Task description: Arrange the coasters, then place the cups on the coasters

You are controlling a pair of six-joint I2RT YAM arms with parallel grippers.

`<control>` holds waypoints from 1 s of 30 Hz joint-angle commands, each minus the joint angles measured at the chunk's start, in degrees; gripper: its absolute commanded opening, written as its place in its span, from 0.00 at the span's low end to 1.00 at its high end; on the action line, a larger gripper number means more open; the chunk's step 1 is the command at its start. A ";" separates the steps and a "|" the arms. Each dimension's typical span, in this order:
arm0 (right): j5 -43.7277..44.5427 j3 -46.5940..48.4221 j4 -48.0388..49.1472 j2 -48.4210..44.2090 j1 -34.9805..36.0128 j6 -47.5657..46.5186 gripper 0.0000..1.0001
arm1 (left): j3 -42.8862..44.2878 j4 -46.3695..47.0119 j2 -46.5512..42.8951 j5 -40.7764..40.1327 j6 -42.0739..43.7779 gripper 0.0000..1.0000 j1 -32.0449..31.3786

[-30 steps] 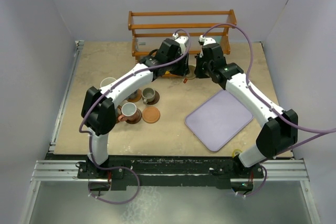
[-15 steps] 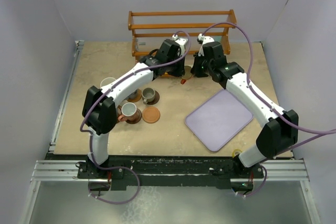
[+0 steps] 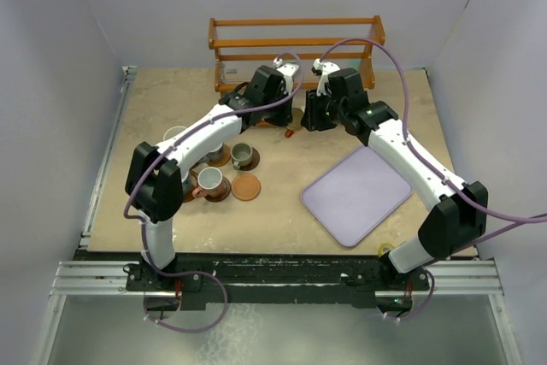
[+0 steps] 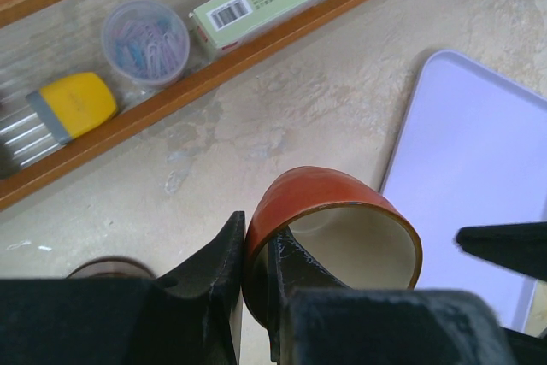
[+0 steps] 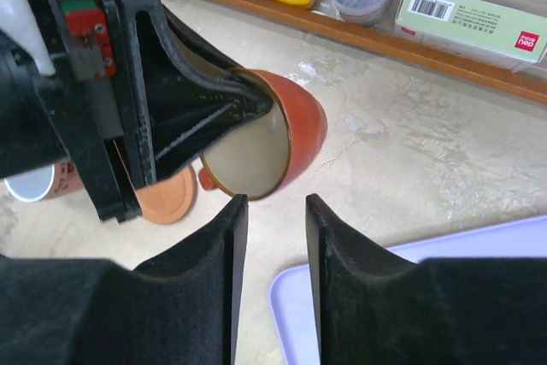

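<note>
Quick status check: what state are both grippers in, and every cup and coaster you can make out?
left gripper: shut on the wall of the orange cup.
right gripper: open, holding nothing, fingertips close to the cup's rim.
orange cup: tipped on its side, not on a coaster.
grey cup: upright.
brownish cup: upright on a dark coaster.
orange-brown coaster: flat, no cup on it.
</note>
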 commanded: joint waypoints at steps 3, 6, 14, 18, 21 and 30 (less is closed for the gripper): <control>0.52 1.74 -2.58 -5.67 0.24 -5.84 0.41 | -5.97 6.09 -8.60 -0.39 6.49 0.03 1.34; 2.10 0.21 -3.18 -8.29 0.09 -9.45 0.46 | -10.81 6.61 -12.08 0.54 11.34 0.03 1.44; 4.17 -6.74 -2.35 -16.36 -1.54 -18.53 0.52 | -21.08 0.58 -20.45 2.43 20.96 0.03 1.35; 3.50 -10.20 -3.53 -18.46 -3.19 -21.22 0.54 | -25.22 -3.05 -22.53 2.30 23.17 0.03 1.27; 1.18 -13.47 -3.45 -20.32 -6.04 -22.64 0.56 | -28.46 -4.91 -23.31 2.35 24.14 0.03 1.31; -10.19 -21.09 -5.78 -24.19 -16.01 -26.76 0.60 | -32.49 -6.54 -20.00 1.76 27.05 0.03 1.32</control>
